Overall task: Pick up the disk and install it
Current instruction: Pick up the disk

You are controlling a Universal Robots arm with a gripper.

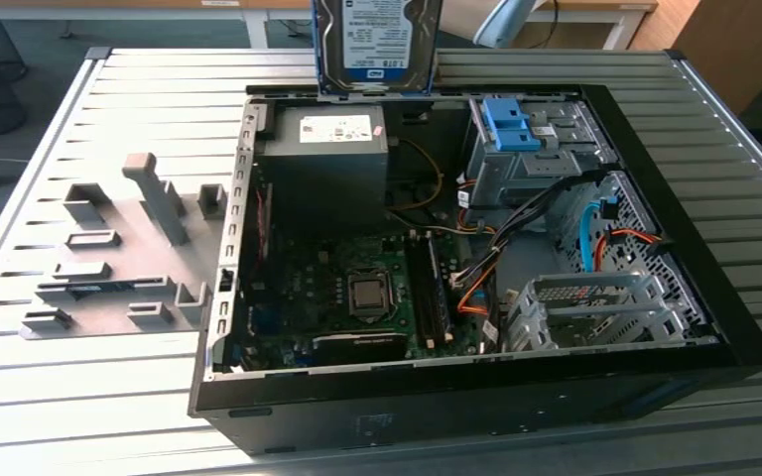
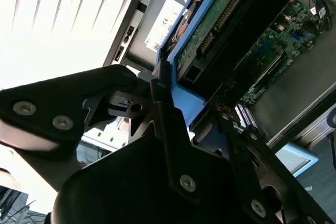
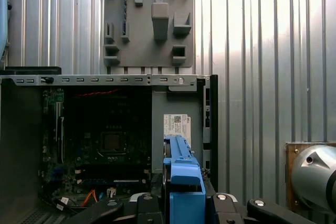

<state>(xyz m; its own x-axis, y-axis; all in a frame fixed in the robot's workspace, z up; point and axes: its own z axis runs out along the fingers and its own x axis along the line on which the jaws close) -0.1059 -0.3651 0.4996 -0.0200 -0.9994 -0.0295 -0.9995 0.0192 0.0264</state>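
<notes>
Two black fingers (image 2: 163,108) of the gripper (image 2: 189,94) are clamped from either side on the blue rail (image 2: 184,100) at one end of the disk (image 2: 210,30), so the hand is closed on the disk and carries it clear of any surface. Gripping by the plastic rail rather than the metal body looks deliberate: it leaves the circuit-board face and the connector end free, and lets the drive hang edge-on. In the exterior view the disk (image 1: 376,42) stands upright with its white-and-blue label showing, directly under the hand and above the rim of the open computer case (image 1: 738,347). Straight beneath the fingertips in the first wrist view, past the rail, lies the power supply (image 3: 176,124) with its white sticker, and off to one side of it the motherboard (image 3: 105,140). The drive cage (image 1: 540,169) holding a bare blue bracket (image 1: 511,124) sits lower than the hand and apart from it, so by my reading the pick-up is done and the disk is not yet seated. A grey fixture plate (image 1: 116,268) rests on the slatted table (image 1: 514,64), outside the case wall, well away from the hand
</notes>
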